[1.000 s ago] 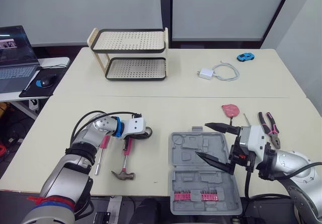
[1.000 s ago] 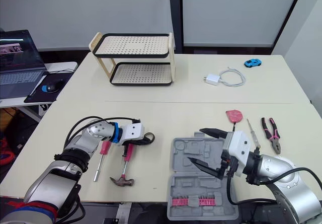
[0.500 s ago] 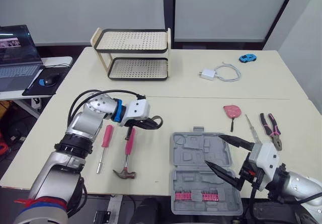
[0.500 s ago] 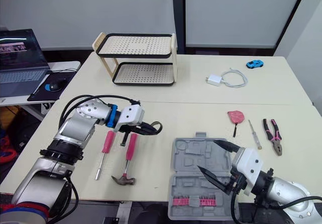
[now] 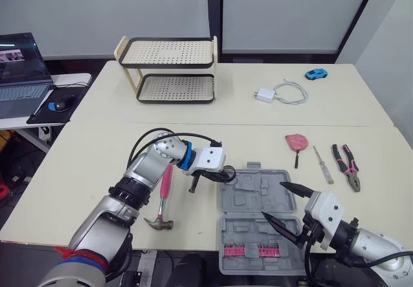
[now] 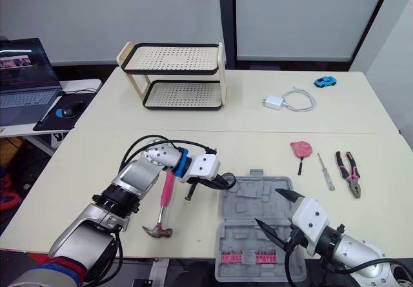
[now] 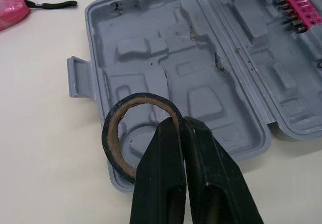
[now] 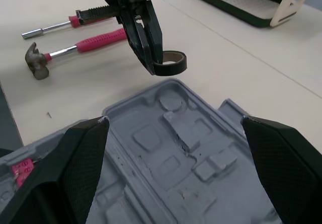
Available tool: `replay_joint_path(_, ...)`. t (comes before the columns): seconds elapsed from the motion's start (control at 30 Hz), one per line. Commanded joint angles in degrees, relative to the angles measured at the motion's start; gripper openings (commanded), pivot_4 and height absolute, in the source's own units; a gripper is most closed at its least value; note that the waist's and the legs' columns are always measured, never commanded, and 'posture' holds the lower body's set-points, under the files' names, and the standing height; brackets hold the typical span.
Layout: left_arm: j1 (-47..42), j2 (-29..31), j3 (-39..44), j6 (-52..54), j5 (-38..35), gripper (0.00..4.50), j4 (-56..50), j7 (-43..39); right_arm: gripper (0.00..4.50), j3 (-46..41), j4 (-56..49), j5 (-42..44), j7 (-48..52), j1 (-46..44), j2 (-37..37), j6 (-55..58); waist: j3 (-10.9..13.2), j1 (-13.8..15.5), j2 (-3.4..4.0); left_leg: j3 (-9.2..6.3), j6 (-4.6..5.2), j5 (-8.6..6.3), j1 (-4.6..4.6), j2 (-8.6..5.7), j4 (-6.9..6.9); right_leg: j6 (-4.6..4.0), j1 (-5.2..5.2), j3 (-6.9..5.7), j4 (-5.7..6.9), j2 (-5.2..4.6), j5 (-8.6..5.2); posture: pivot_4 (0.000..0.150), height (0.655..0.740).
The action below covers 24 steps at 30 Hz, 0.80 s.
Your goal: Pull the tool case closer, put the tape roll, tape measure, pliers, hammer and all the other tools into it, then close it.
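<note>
The left end effector (image 5: 227,176) is gripping the black tape roll (image 7: 135,99) by its rim, with both fingers closed on the band; the roll is held out roughly flat from the fingertips, above the near rim of the open grey tool case (image 5: 235,200), over the half with the empty moulded recesses; whether it is touching the plastic cannot be told. The right end effector (image 5: 274,200) is hovering with its fingers spread wide and holding nothing, facing that same half of the case; the row of pink bits (image 5: 251,251) is sitting in the other half. The pink-handled hammer (image 5: 164,184) is lying on the tabletop (image 5: 97,151) behind the left end effector, under that arm; the pink tape measure (image 5: 295,140), a slim screwdriver (image 5: 321,164) and the pliers (image 5: 345,164) are lying on the tabletop beyond the right end effector, outside the case.
</note>
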Motion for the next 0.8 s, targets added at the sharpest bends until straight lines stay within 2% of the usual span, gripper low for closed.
replay_joint_path(0.03,-1.1,-1.3,-0.9,-2.2,1.7,0.02,1.8,1.7,4.5,0.3,-1.2,-0.9,-1.4,0.0,1.0,-0.7,0.0,0.0,0.0,0.01,0.0,0.0,0.0,0.0,0.02,0.0,0.0,0.0,0.0,0.0,0.0,0.15,0.74)
replay_joint_path(0.3,-1.8,-3.5,-1.6,-3.0,4.7,0.02,6.1,5.1,4.5,2.4,-2.2,-2.8,-2.1,0.5,1.5,-0.5,0.0,0.0,0.0,-0.01,0.01,-0.01,0.0,-0.01,0.04,0.01,0.0,0.01,0.01,0.0,0.0,0.15,0.74)
replay_joint_path(0.8,-1.3,-4.4,-2.4,-3.0,7.3,0.02,7.5,6.7,4.5,2.7,-2.1,-2.8,-2.0,-0.4,1.8,-0.5,0.0,0.0,0.0,-0.02,0.0,0.0,-0.01,-0.02,0.06,0.01,0.0,0.0,0.01,0.0,0.0,0.15,0.74)
